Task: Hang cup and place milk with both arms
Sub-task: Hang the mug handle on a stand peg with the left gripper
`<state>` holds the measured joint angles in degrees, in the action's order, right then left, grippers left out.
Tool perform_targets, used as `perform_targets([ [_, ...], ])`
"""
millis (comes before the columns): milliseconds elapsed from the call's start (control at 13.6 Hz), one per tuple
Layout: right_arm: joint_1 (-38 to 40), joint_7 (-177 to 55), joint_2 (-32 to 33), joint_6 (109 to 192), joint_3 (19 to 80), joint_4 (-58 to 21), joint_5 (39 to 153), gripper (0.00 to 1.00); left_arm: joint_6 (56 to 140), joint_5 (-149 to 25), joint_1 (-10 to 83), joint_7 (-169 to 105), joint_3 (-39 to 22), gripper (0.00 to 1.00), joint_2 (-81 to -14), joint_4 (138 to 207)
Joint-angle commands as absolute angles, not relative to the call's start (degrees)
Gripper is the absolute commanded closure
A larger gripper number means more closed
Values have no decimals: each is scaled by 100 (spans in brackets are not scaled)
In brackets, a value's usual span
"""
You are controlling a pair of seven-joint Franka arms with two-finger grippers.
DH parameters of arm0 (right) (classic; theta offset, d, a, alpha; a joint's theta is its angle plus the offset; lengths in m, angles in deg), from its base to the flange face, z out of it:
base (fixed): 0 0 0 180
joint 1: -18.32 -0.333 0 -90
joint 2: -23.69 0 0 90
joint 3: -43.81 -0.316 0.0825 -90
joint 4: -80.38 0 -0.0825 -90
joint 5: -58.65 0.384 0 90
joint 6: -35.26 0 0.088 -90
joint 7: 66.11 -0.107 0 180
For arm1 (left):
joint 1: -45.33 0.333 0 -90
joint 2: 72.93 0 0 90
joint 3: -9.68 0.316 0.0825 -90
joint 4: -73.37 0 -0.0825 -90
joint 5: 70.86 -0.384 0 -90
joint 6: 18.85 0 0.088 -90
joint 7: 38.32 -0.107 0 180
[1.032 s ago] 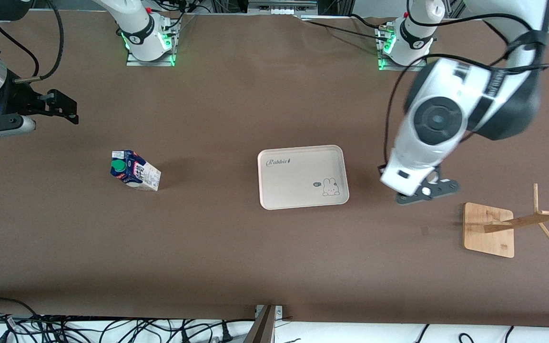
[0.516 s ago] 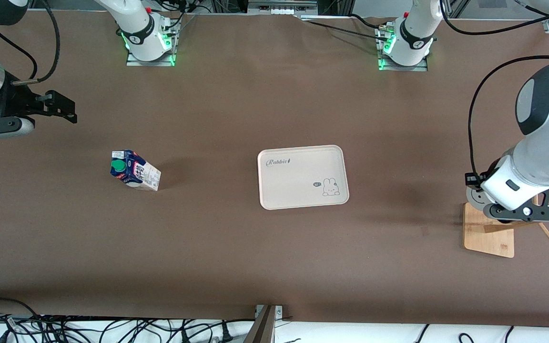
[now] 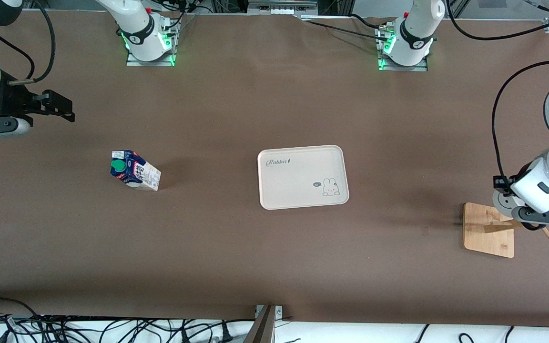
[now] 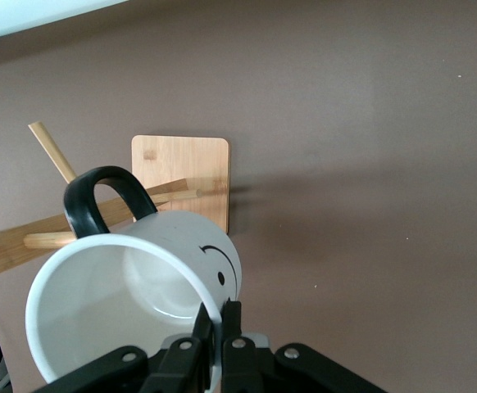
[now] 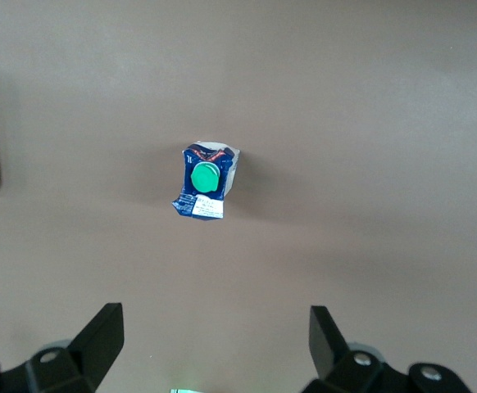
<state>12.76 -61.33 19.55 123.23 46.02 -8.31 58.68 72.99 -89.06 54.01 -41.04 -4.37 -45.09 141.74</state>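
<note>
My left gripper (image 4: 215,344) has its fingers pinched on the rim of the cup (image 4: 132,303), and I carry it upright over the wooden rack (image 3: 490,230) at the left arm's end of the table. On the left wrist view the cup's mouth faces the camera, its black loop handle (image 4: 103,196) sits up against the rack's sloping bamboo post (image 4: 66,237) near a peg, and part of the smiley shows on the white wall. I cannot tell whether the handle is over a peg or only beside it. From the front camera the left arm's wrist and part of the cup with its handle show above the rack's base. My right gripper (image 5: 214,340) hangs spread wide and empty over bare table, with the milk (image 3: 135,171) standing upright below it, green cap up. The milk is well apart from the cream tray (image 3: 298,202) in the middle of the table.
</note>
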Motion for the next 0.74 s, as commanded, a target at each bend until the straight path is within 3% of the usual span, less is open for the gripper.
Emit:
perform_targets([
  [0,1392,-6154,1974,12262,4469,-813,5794,0,7273,-9116,5455,-4403,-430,100,-4507,14070],
  [589,1392,-6154,1956,12245,4496,-795,5821,0,7212,-9151,5798,-4869,-430,100,-4525,14193],
  [663,1392,-6162,1956,12254,4496,-795,5829,0,7212,-9142,5816,-4861,-430,92,-4525,14210],
])
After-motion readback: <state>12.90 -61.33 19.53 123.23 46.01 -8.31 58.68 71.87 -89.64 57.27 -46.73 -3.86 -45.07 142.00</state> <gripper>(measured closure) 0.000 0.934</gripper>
